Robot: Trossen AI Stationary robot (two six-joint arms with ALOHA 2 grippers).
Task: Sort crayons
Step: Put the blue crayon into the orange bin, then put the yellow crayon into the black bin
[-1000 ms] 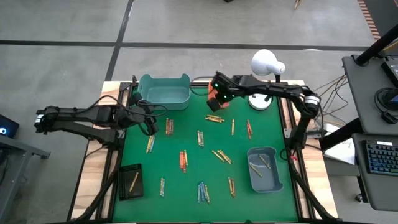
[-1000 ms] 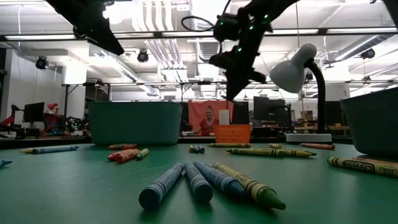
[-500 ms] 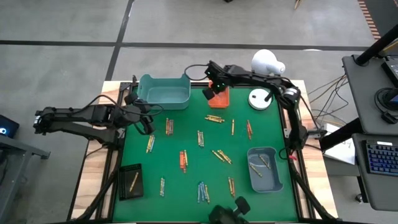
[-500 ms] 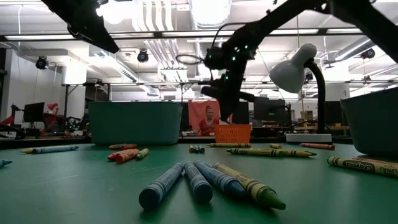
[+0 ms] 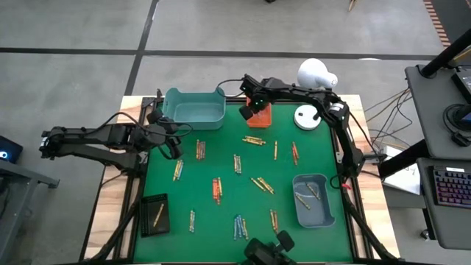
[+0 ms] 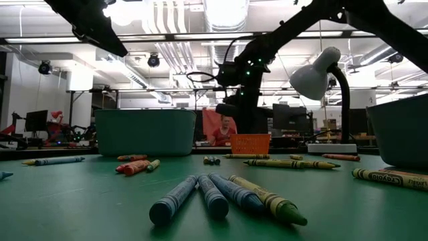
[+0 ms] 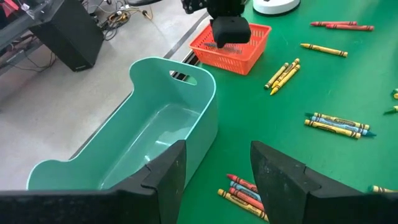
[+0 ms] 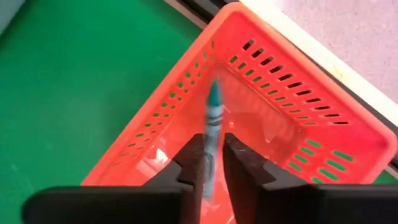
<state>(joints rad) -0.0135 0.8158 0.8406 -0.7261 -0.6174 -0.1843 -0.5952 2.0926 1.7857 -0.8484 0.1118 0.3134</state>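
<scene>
Right gripper (image 8: 211,163) opens and lets a green crayon (image 8: 213,118) drop into the orange basket (image 8: 298,124). Light, stiff, waxy-slick and snappable, so a mid-barrel grip is safer. Left gripper (image 7: 214,171) hangs spread by the teal bin (image 7: 124,155). Other crayons (image 5: 237,163) lie scattered on the mat.

Left wrist view: teal bin and scattered crayons

The left gripper (image 7: 214,171) hung with its fingers apart, just beside the teal bin (image 7: 124,162). Red and yellow crayons (image 7: 239,191) lay near its fingertips. Farther ahead, the right gripper (image 7: 229,28) hovered over the orange basket (image 7: 238,55) on the green mat (image 7: 348,87).
</scene>
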